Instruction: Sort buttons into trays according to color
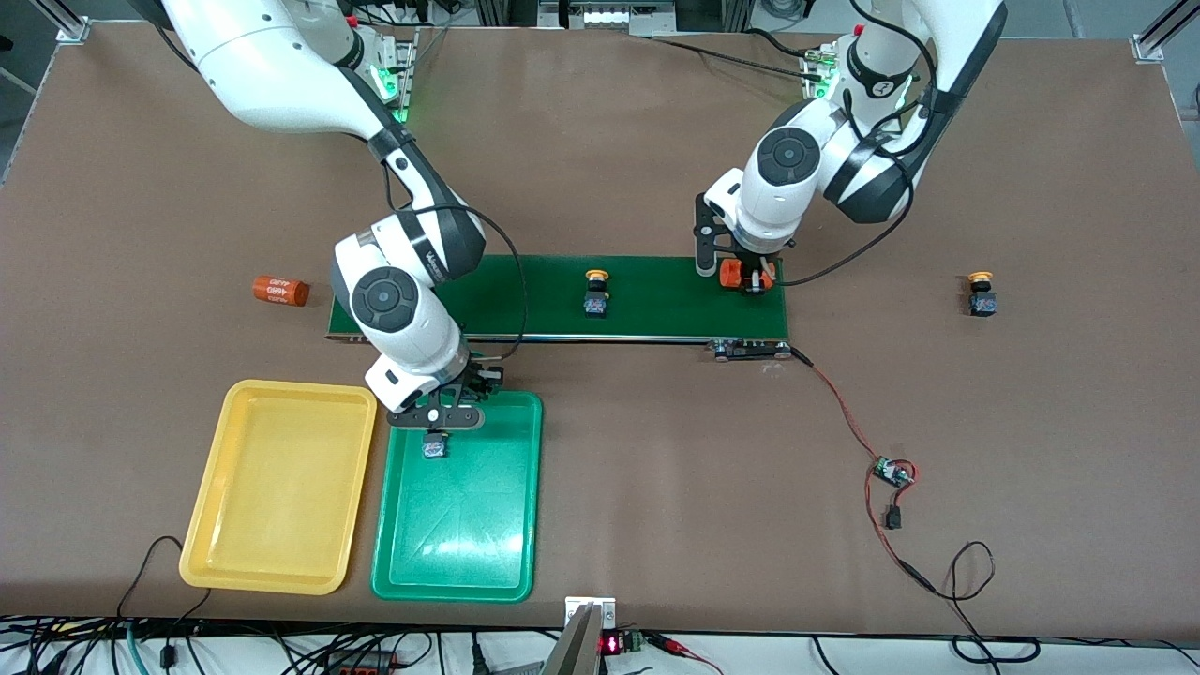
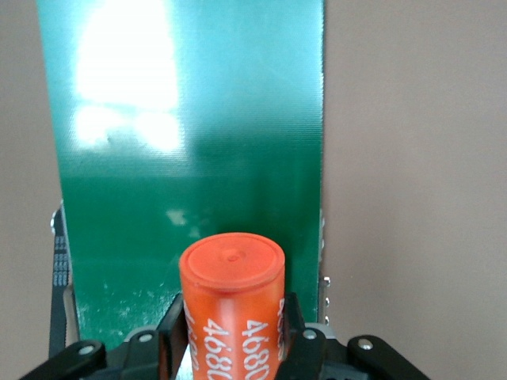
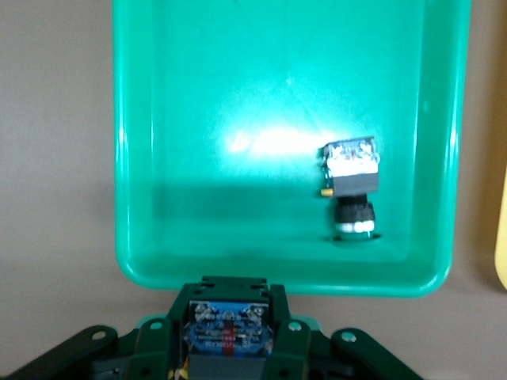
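My right gripper (image 1: 436, 433) (image 3: 226, 317) hangs over the green tray (image 1: 469, 534) (image 3: 238, 95), above its rim farthest from the front camera. It is shut on a button (image 1: 436, 449) (image 3: 226, 336) whose blue contact block faces the wrist camera; the cap is hidden. A green-capped button (image 3: 351, 186) lies on its side in that tray. The yellow tray (image 1: 281, 487) (image 3: 502, 253) lies beside the green one. One yellow-capped button (image 1: 596, 292) lies on the belt, another (image 1: 982, 293) on the table toward the left arm's end. My left gripper (image 1: 747, 281) (image 2: 231, 317) is shut on an orange "4680" cylinder (image 2: 231, 277).
The dark green conveyor belt (image 1: 656, 305) (image 2: 190, 158) lies across the middle, and my left gripper is over its end toward the left arm. A second orange cylinder (image 1: 280, 290) lies toward the right arm's end. A red wire runs to a small board (image 1: 891, 472).
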Motion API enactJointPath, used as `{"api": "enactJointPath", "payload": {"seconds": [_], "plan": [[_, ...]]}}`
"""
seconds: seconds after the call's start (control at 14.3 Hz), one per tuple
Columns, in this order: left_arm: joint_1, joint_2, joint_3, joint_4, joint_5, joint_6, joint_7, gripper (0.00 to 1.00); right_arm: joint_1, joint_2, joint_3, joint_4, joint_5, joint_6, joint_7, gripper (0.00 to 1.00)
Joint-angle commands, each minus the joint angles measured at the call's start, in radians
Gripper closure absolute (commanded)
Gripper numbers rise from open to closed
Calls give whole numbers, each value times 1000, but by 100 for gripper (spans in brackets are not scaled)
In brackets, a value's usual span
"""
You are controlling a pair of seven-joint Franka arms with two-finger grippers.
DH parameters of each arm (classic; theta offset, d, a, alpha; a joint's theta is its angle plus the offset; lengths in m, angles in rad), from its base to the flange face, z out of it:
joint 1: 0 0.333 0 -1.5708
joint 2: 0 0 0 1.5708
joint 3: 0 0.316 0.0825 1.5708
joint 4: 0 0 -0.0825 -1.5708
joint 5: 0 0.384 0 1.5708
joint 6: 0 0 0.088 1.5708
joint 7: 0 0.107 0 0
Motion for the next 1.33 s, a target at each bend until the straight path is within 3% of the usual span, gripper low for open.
{"api": "enactJointPath", "payload": {"seconds": [0.0,0.49,0.56,0.63,0.7,0.91,0.98,1.05,1.26], "plan": [[-16,26,7,25,48,-4,23,99,22,67,-33,86,13,18,-24,85],[-16,70,18,51,79,40,23,96,44,161,-102,118,6,135,-66,85],[-16,75,18,51,77,49,12,84,45,170,-102,118,6,153,-64,85],[-16,78,18,51,77,55,11,48,47,180,-102,118,6,167,-61,85],[-15,79,21,53,77,77,14,0,56,185,-105,118,4,176,-58,85],[-7,63,24,53,68,82,9,0,59,191,-116,118,4,183,-55,83],[-3,50,24,53,63,80,14,0,59,194,-116,118,6,183,-55,76],[7,35,27,53,44,72,15,0,59,194,-116,118,6,184,-52,52],[60,-6,27,53,-6,46,23,0,61,193,-116,109,6,184,-47,12]]}}
